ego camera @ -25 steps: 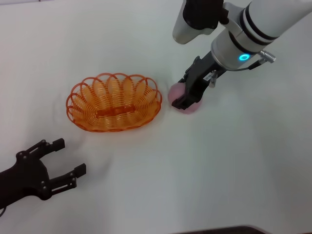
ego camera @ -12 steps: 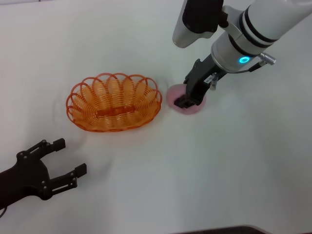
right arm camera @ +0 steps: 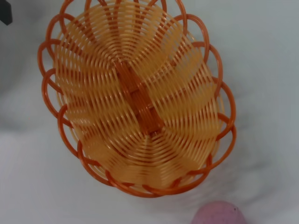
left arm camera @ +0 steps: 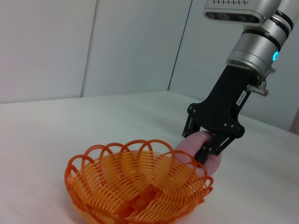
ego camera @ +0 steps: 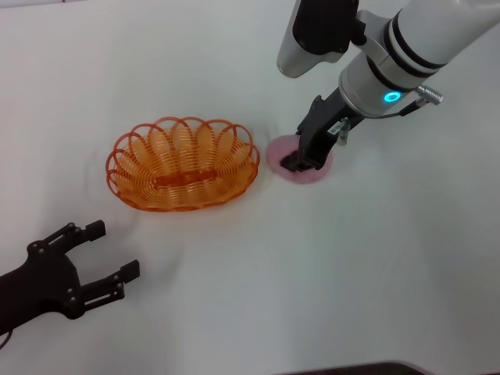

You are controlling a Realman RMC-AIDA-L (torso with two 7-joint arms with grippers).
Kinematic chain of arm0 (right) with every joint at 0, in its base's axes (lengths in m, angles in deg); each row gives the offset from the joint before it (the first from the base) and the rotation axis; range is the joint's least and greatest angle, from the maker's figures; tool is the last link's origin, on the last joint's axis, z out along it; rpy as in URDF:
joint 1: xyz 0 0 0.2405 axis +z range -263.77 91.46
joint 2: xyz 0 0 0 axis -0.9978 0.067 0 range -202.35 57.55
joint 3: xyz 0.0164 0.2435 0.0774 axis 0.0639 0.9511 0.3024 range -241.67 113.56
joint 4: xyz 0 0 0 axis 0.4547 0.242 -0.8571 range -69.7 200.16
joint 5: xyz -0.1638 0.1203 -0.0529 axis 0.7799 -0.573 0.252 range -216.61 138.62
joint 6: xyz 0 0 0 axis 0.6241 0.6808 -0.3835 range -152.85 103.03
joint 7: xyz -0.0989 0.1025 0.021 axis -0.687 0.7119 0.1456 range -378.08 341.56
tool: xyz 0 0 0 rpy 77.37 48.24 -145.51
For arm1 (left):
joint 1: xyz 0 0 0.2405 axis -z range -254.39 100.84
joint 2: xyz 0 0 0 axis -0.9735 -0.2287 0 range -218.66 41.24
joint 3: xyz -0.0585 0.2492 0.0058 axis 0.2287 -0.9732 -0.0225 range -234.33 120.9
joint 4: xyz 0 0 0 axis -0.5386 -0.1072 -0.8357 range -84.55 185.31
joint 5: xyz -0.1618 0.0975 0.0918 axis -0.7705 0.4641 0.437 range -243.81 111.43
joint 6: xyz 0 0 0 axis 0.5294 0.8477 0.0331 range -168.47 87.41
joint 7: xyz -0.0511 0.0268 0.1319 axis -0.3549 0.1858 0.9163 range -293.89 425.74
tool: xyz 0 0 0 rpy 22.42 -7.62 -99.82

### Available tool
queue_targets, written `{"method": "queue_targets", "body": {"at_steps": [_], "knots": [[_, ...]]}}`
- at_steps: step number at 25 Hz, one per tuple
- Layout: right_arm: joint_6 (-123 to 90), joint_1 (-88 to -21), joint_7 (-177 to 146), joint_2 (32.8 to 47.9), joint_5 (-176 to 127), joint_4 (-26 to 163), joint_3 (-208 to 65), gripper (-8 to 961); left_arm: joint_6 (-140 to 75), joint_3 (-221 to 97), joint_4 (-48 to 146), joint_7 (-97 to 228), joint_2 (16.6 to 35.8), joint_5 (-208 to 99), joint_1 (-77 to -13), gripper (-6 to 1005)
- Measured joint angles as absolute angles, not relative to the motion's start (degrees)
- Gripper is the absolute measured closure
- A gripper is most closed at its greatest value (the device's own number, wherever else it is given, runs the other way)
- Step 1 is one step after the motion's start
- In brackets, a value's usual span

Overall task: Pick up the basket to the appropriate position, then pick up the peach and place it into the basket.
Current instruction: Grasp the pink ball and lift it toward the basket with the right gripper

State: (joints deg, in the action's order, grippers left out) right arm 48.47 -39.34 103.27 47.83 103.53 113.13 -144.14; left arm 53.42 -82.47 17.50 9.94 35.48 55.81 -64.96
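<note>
— Peach (ego camera: 283,153) position?
— On the table (ego camera: 375,258), just beside the basket (ego camera: 183,164), which sits upright.
— And the right pincer (ego camera: 306,151)?
— Down over the peach, its fingers on either side of the fruit, touching it.
— The left pincer (ego camera: 101,256)?
— Spread wide, holding nothing, near the table's front edge, apart from the basket.

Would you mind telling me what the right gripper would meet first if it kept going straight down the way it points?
The peach: the right gripper points down with its jaws already around it, and the table lies directly beneath.
</note>
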Motion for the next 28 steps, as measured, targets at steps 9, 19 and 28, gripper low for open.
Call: {"method": "queue_targets", "body": {"at_steps": [9,19,28], "knots": [[48.7,-39.4,103.3,47.83,103.5,113.5,-144.1,704,52.8,-82.4,17.9,9.9,35.48,55.8,-64.8,115],[51.2,-39.7,103.4,47.83,103.2,114.6,-143.7,784,52.7,-82.4,17.9,9.9,35.48,55.8,-64.8,115],[60.6,-44.9,103.4,47.62,101.9,127.8,-137.5,796,51.8,-82.4,19.0,9.9,35.44,55.5,-64.3,115]]}}
